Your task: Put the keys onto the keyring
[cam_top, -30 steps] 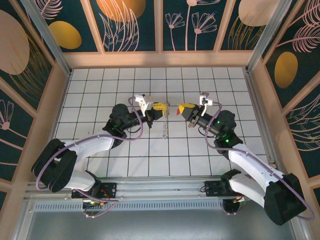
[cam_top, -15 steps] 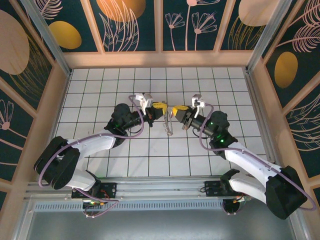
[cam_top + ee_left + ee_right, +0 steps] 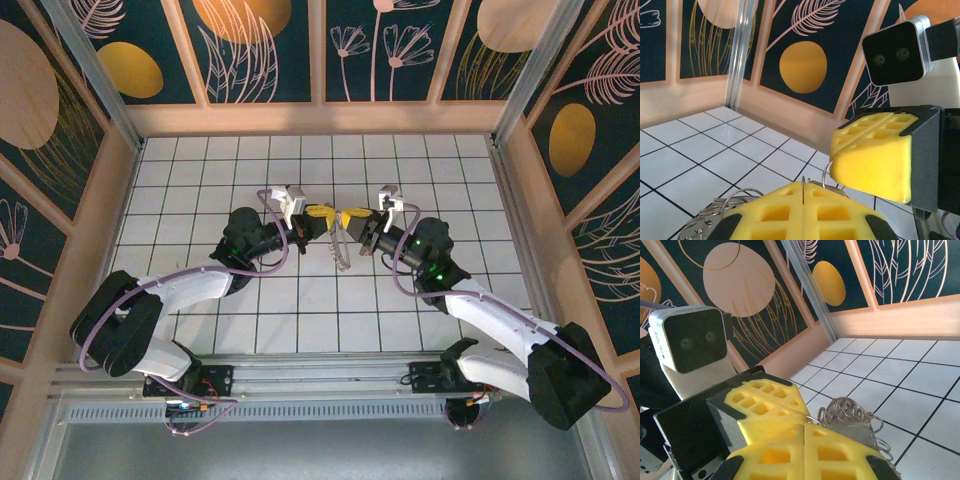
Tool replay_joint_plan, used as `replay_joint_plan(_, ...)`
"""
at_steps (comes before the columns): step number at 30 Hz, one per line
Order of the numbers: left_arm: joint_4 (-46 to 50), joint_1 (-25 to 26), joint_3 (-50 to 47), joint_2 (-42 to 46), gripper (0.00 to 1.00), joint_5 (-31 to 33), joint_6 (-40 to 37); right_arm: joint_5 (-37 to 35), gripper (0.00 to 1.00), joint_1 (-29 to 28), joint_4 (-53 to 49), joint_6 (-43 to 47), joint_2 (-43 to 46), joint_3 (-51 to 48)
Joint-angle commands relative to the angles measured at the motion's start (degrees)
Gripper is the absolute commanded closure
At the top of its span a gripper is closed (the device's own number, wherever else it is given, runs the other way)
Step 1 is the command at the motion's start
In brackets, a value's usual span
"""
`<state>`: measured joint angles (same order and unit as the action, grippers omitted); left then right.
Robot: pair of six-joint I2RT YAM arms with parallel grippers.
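Both grippers meet tip to tip above the middle of the tiled floor. My left gripper (image 3: 322,214) is shut on a thin wire loop of the keyring (image 3: 341,252), whose chain hangs down between the arms. In the left wrist view the wire stands in the seam of my left gripper (image 3: 803,197), and more of the keyring (image 3: 705,220) bunches at lower left. My right gripper (image 3: 350,217) is shut, its yellow pad (image 3: 872,160) right against the wire. In the right wrist view my right gripper (image 3: 804,440) touches the coiled keyring (image 3: 850,412). The key is hidden inside the right pads.
White tiled floor (image 3: 200,170) spreads on all sides, ringed by low wooden walls (image 3: 320,118) with patterned panels. Each wrist camera faces the other: the right one (image 3: 897,50) and the left one (image 3: 690,340) sit close to the pads.
The right gripper, with a red key head showing in its jaws a second ago, has moved left until its pads meet the left gripper's. The left gripper hardly moved; the chain swung a little.
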<state>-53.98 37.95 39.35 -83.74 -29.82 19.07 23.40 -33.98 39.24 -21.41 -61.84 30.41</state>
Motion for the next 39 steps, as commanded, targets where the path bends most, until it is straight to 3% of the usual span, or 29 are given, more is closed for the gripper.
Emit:
replay_joint_plan(1, -4.30, 0.41, 1.78, -0.26, 1.00, -1.82, 1.00, -0.46, 1.00, -0.52, 2.52, 0.93, -0.30, 2.27)
replay_joint_plan(39, -6.14, 1.04, 1.29, 2.14, 1.00, -2.20, 0.18, -2.92, 1.00, 1.87, -0.22, 1.46, -1.51, -0.62)
